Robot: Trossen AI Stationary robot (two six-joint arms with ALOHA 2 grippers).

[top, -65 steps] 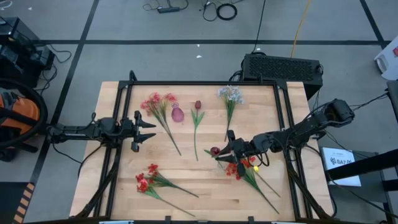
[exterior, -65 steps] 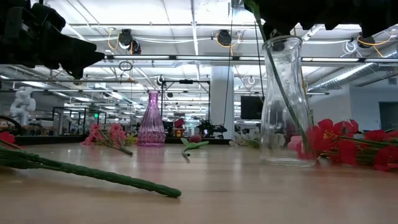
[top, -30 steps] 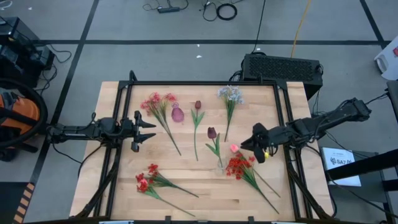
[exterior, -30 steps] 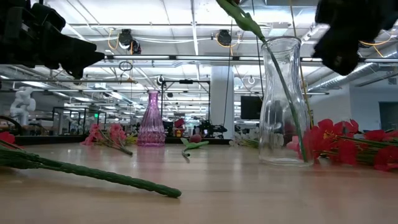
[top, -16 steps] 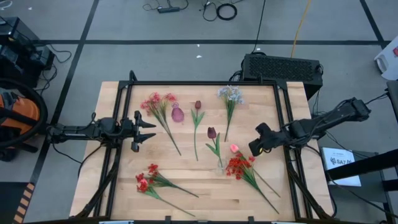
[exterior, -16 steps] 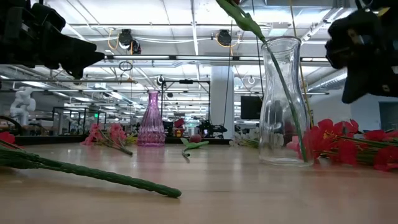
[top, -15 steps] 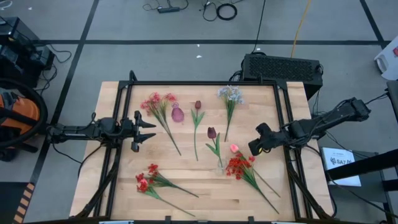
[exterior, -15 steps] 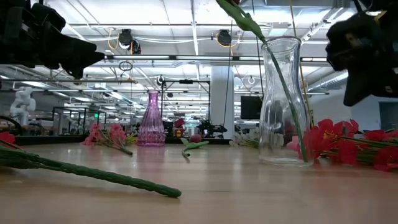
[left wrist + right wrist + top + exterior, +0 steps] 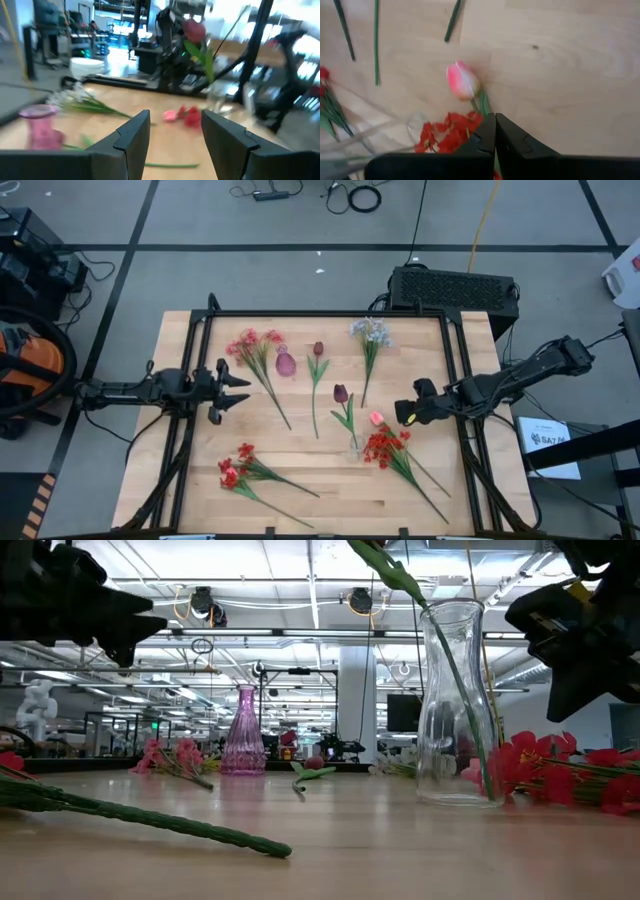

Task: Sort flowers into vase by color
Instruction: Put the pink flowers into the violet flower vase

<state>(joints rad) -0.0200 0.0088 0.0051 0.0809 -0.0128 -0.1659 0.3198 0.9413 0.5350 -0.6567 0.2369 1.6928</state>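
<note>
Our right hand [image 9: 404,415] hovers empty over the bench [image 9: 180,470], its fingers pressed together. The pink bud [image 9: 377,418] lies just beside it, toward the glass vase [image 9: 457,705], with its stalk running back under the red flowers [image 9: 381,448]. Our left hand [image 9: 240,391] waits well apart, fingers about half open, holding nothing.

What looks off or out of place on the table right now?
Little stands out. The maroon tulip leans steeply out of the clear vase instead of standing upright. The other flowers lie loose on the table, unsorted, and the pink vase holds none.
</note>
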